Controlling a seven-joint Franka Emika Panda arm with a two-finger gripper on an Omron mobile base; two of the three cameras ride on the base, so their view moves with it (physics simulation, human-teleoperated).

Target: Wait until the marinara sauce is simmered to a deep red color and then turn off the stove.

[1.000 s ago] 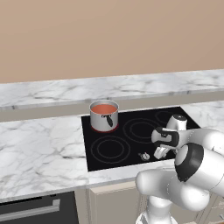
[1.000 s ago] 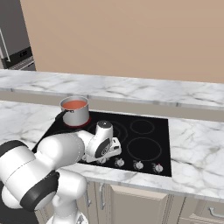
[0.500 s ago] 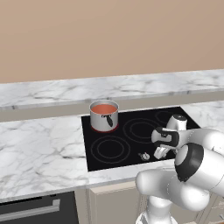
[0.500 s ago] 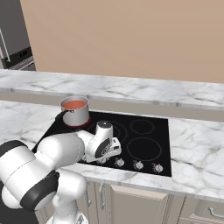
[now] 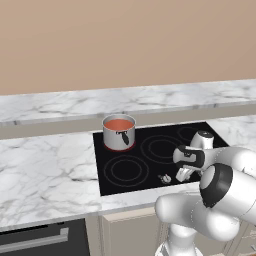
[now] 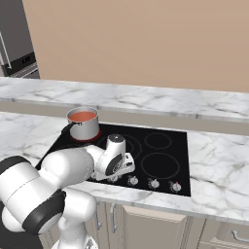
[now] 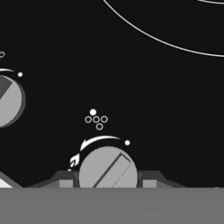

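Nothing has moved since the earlier frames: arm, pan and knobs sit as they did, and the gripper [image 7: 107,183] stays down at the front edge of the stove [image 5: 150,170], its jaws clamped on a knob [image 7: 107,169] of the silver row, one finger tip at each side of the round cap. In the hand view the knob's raised bar runs on a slant between the tips, so the grip sits across the cap and the coming move is a twist about the knob's own upright axis, not a reach. A neighbouring knob [image 7: 8,101] stands apart to one side, out of the tips' way.

The marinara sauce [image 5: 119,123] lies in a small steel saucepan [image 5: 119,135] on the back left burner, well apart from the gripper, which is at the front edge toward the right. The disc reads as orange-red rather than deep red, so by my judgement the wait is not over. Black glass around the held knob is bare, and the marble counter [image 5: 45,170] edge lies just in front, leaving room for the wrist to turn
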